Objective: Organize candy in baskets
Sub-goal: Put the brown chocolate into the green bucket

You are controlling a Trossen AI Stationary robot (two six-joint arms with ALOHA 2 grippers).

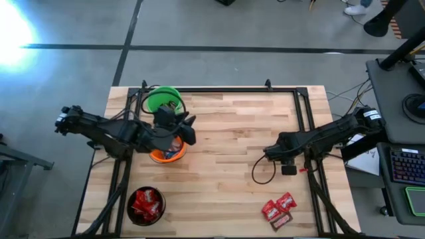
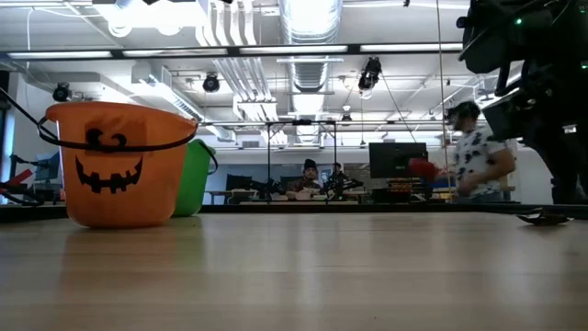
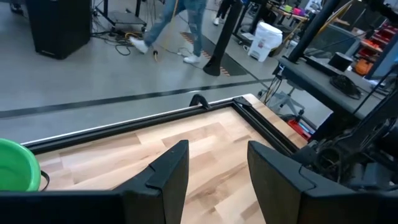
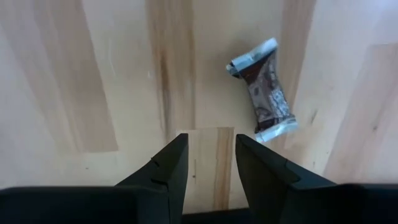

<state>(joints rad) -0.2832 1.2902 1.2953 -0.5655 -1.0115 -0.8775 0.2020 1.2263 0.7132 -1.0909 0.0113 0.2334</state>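
My left gripper (image 1: pixel 189 128) hovers over the orange bucket (image 1: pixel 167 155), fingers apart and empty, with the green bucket (image 1: pixel 161 99) just behind and a black bucket (image 1: pixel 146 206) of red candies nearer me. My right gripper (image 4: pixel 206 155), fingers parted and empty, hangs near a dark brown candy (image 4: pixel 264 91); red candies (image 1: pixel 277 206) lie near the table's front right.

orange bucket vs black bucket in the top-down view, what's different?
Position: the orange bucket sits mid-left, touching the green bucket; the black bucket stands alone at the near-left edge.
Cover: the left gripper hangs over the orange one; nothing is above the black one.
Contents: black shows red candy; orange's is mostly hidden.
Both stand upright.
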